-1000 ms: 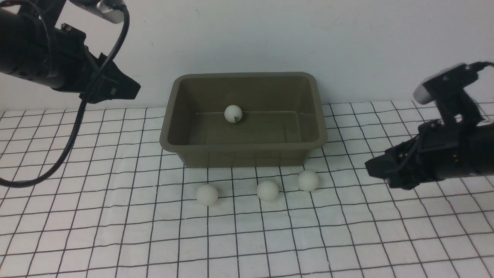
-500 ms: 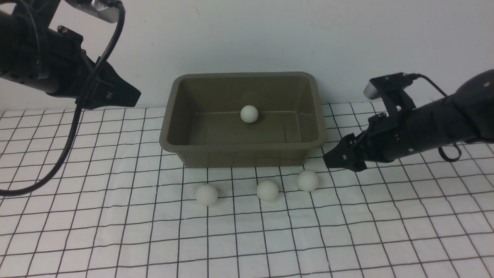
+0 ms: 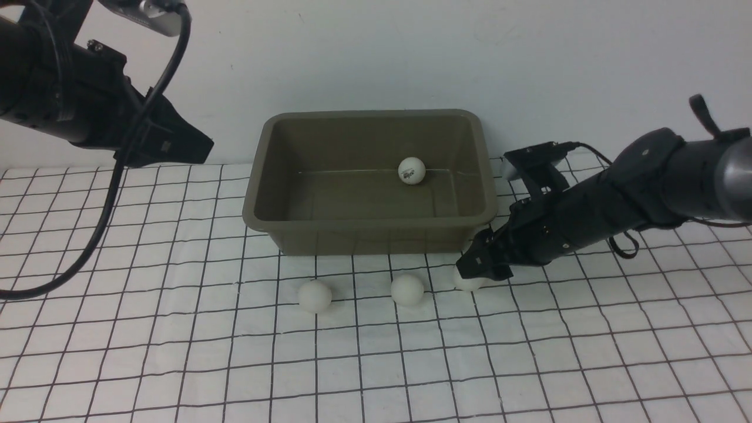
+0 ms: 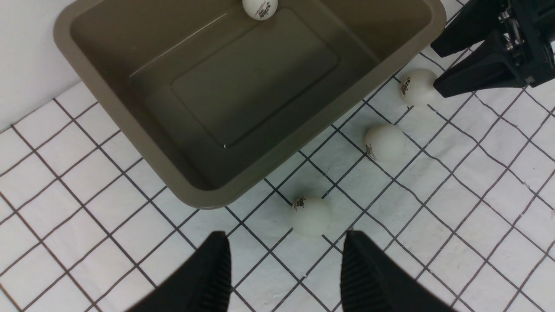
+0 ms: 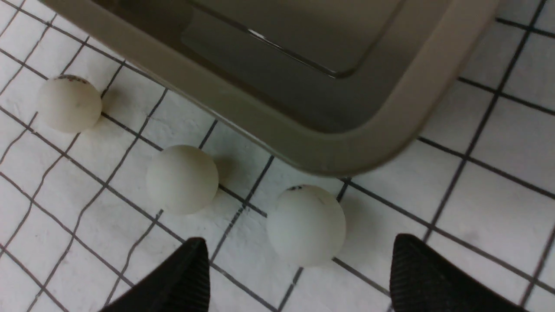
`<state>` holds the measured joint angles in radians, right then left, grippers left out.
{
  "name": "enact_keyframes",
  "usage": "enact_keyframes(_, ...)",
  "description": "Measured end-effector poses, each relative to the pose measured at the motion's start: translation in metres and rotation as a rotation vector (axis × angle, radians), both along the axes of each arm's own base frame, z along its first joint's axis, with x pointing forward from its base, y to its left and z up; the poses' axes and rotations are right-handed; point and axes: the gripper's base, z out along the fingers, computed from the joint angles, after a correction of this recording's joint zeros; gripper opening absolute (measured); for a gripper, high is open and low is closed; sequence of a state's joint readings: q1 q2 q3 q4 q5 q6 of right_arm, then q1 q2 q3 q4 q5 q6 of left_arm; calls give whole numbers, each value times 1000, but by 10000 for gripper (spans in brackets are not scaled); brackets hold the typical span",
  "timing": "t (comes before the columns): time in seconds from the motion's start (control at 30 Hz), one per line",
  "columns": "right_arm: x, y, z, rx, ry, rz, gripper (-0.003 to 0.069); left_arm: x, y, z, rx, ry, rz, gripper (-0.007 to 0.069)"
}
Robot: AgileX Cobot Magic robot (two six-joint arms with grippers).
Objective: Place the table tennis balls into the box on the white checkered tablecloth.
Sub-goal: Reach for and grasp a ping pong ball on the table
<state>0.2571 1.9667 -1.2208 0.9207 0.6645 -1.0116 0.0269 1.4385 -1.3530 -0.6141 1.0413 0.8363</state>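
The olive-grey box [image 3: 364, 226] stands on the white checkered tablecloth [image 3: 176, 352] with one table tennis ball [image 3: 412, 171] inside, near its back wall. Three balls lie in a row in front of the box: left [image 3: 315, 295], middle [image 3: 407, 289], right [image 3: 468, 284]. My right gripper [image 3: 470, 267] is low over the right ball [image 5: 306, 225] and open. The ball sits just beyond its fingertips, touching neither. My left gripper [image 3: 200, 144] hangs high at the left, open and empty [image 4: 285, 236], to the left of the left ball [image 4: 311, 216].
A white wall rises right behind the box. The box's front right corner [image 5: 347, 160] is close beside the right gripper. A black cable [image 3: 117, 194] loops down from the left arm.
My right arm has swung left and down to the right ball, and its jaws have opened. The ball in the box has rolled to the right. The left arm has barely moved.
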Motion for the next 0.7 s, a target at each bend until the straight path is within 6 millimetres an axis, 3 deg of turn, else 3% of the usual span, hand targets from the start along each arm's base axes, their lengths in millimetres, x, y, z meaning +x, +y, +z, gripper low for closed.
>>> enact_keyframes(0.5,5,5,-28,15,65,-25,498,0,0,0,0,0,0,321)
enact_keyframes(0.6,5,6,-29,19,61,-19,446,0,0,0,0,-1,1,321)
enact_keyframes(0.67,5,6,-29,20,57,-14,353,0,0,0,0,-1,1,321)
enact_keyframes(0.7,5,6,-29,18,54,-10,351,0,0,0,0,-1,1,321)
